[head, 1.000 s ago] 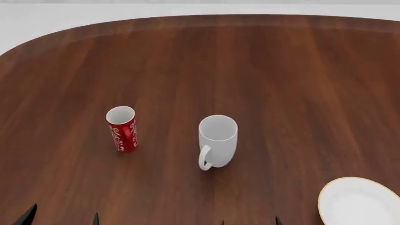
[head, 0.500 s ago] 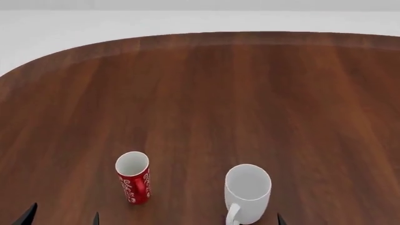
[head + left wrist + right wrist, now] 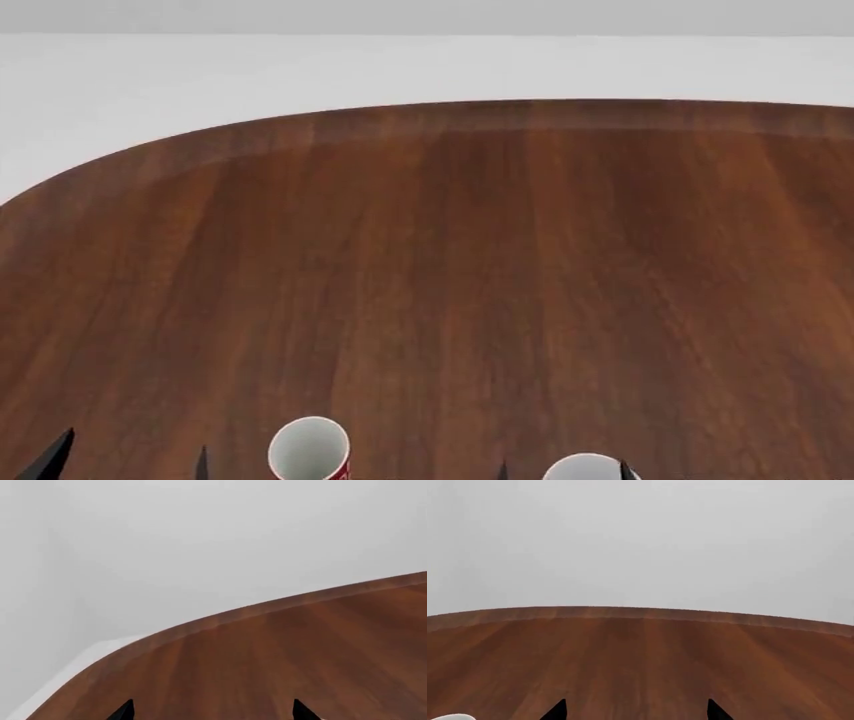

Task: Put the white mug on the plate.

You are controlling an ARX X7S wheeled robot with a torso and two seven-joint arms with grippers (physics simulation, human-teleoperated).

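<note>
Both mugs have slid down toward the near edge of the head view since half a second ago, and far more of the bare wooden desk (image 3: 467,260) now fills that view, with its curved far edge lower in the picture than before. Only the open rim of the white mug (image 3: 587,468) shows now, at the bottom edge, just between the two dark tips of the right fingers (image 3: 562,470), slightly nearer the outer tip. Whether either tip touches it cannot be told. Its handle and body are cut off below the view. A red mug (image 3: 311,452) stands upright between the two pairs of fingers, just beside the inner tip of the left fingers (image 3: 131,460) and well apart from the white mug.

Each pair of fingers shows only as two pointed black tips. Left fingers (image 3: 212,711) stand wide apart with bare desk between them in the left wrist view. Right fingers (image 3: 635,711) also stand wide apart, gripping nothing in the right wrist view. A small white curved sliver (image 3: 450,716) shows beyond the tip on that side; what it belongs to cannot be told.
</note>
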